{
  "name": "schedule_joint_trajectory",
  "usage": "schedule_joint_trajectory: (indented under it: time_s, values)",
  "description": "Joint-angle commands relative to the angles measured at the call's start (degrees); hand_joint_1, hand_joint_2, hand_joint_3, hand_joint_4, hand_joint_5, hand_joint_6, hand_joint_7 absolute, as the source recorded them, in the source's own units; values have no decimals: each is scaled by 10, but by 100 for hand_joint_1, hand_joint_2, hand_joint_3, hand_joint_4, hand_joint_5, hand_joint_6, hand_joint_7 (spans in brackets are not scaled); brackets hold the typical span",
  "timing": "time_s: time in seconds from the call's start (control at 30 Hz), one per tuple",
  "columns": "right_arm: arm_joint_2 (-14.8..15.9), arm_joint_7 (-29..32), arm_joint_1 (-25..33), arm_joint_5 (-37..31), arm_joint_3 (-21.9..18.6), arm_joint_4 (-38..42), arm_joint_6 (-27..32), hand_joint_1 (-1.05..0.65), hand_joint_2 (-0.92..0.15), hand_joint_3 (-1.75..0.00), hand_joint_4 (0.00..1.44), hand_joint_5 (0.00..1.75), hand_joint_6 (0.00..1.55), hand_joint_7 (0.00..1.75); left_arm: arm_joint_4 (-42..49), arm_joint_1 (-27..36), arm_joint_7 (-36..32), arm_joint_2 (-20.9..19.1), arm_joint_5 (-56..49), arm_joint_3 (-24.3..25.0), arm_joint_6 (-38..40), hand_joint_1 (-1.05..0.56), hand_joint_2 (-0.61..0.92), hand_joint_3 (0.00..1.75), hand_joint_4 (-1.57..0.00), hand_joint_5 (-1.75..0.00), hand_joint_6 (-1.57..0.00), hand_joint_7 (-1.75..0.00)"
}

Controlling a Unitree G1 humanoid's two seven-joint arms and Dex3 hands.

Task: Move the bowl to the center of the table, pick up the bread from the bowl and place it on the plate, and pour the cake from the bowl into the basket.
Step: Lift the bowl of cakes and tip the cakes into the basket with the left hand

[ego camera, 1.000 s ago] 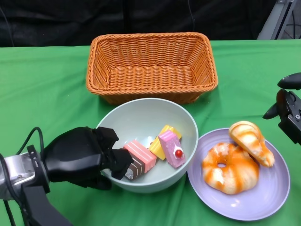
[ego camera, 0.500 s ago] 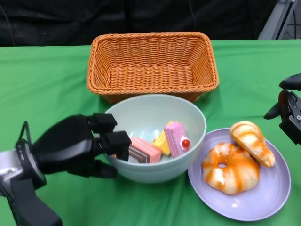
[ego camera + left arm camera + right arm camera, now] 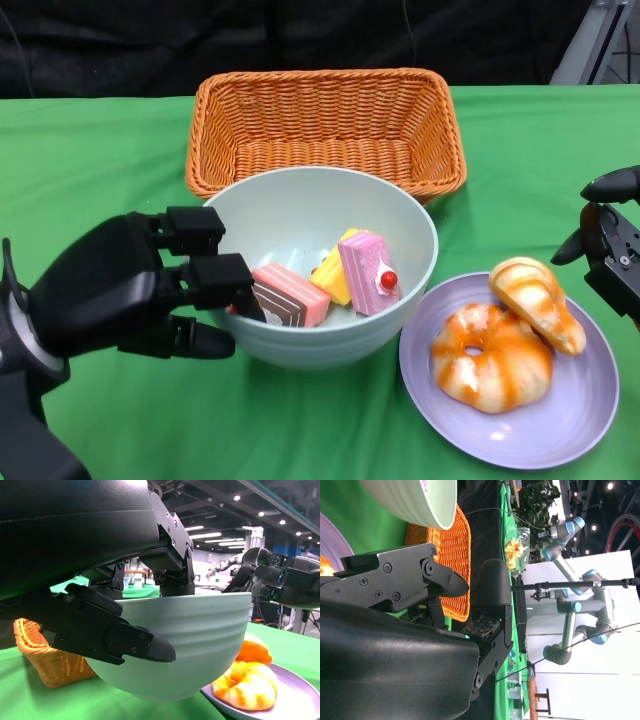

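My left hand (image 3: 140, 285) grips the near-left rim of the pale green bowl (image 3: 300, 215), which hangs tilted above the green cloth just in front of the wicker basket (image 3: 325, 125). Inside the bowl lie several cake pieces (image 3: 330, 280): pink, yellow and brown-striped. In the left wrist view the bowl (image 3: 200, 635) is clearly lifted, with fingers (image 3: 115, 635) under its wall. Two glazed breads (image 3: 500, 345) rest on the lilac plate (image 3: 560, 440) at the right. My right hand (image 3: 610, 245) hovers empty beyond the plate's far right edge, fingers apart.
The basket's inside holds nothing. Green cloth (image 3: 90, 170) covers the table to the left and front. The right wrist view shows the basket (image 3: 455, 555) and bowl underside (image 3: 420, 500), with other robot arms in the background.
My left hand has lifted the bowl off the cloth and carried it toward the basket, tilting it. The cakes shifted slightly inside. My right hand barely moved.
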State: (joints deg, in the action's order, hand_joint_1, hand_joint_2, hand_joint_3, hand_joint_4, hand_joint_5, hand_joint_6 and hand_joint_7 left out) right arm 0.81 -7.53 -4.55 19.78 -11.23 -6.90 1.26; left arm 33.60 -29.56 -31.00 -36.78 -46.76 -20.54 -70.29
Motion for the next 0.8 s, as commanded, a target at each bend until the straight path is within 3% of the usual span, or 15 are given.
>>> schedule_joint_trajectory:
  time_s: [0.03,0.17,0.33,0.47,0.6,0.8]
  values:
    - [7,6,8,-7,4,-13,16,-2,-88,-71,62,175,51,144,-4,-8,20,3,60,31,-16,-17,89,48,-71,-173,-82,-111]
    - [9,-2,19,-50,40,-6,4,4,-89,-70,63,175,53,146,43,-45,61,47,135,43,-6,-15,85,60,-72,-172,-83,-108]
    - [12,-18,26,-87,67,9,-26,6,-88,-69,63,175,54,147,76,-76,105,73,159,57,2,-14,82,60,-69,-174,-81,-106]
    - [9,-23,32,-120,97,22,-48,3,-85,-69,62,173,54,148,130,-119,113,104,151,63,28,-15,83,55,-71,-166,-84,-103]
    - [8,-21,33,-126,101,24,-51,3,-83,-72,62,172,55,147,148,-129,115,112,146,68,26,-16,83,55,-70,-166,-83,-106]
    - [15,-30,38,-167,128,55,-105,7,-74,-82,64,167,58,141,236,-198,133,178,165,63,69,-17,78,64,-69,-173,-84,-101]
